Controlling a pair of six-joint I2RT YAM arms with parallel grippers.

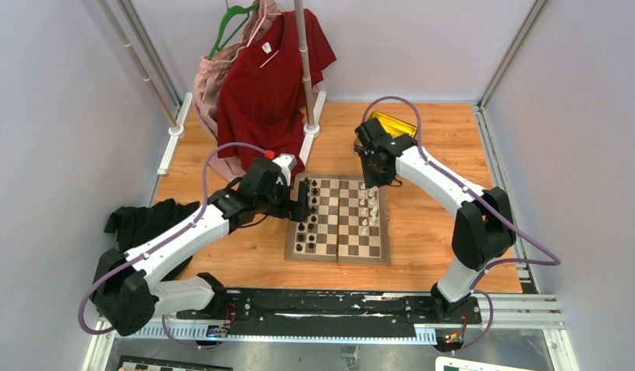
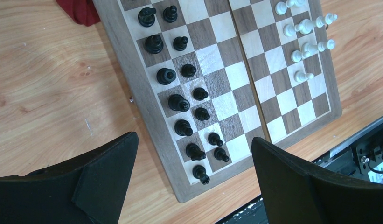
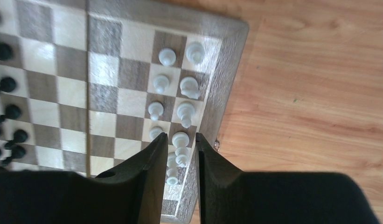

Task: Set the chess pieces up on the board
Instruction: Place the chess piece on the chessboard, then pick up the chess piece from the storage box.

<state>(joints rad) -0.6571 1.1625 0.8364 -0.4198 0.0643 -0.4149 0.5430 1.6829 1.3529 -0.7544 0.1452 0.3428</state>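
1. The board lies flat mid-worktop. In the top view its fold seam runs from 12 to 6 o'clock.
2. Black pieces stand in two files along the board's 9 o'clock edge. That side looks complete.
3. The white pieces stand in two files along the 3 o'clock edge. They run from the 12 o'clock corner to roughly mid-board, and the squares toward 6 o'clock are bare.
4. The left fingers are spread wide and hold nothing. They hover above the black files near the 9 o'clock border.
5. The right fingers are drawn almost together over the 3 o'clock edge file, at the 12 o'clock end of the white row. A white piece shows in the narrow gap. They are well above it and do not hold it.
6. Step in hand, as judged: moving empty above the board, between placing a piece and fetching the next from the tin. About half of the white side appears set.
7. Next move, as judged: move to the tin for the next piece. The fingers are already well above the pieces, with none to release.
8. Another piece must then be fetched, and no spare ones are in view. The contents of the tin, at 1 o'clock of the board, are hidden.
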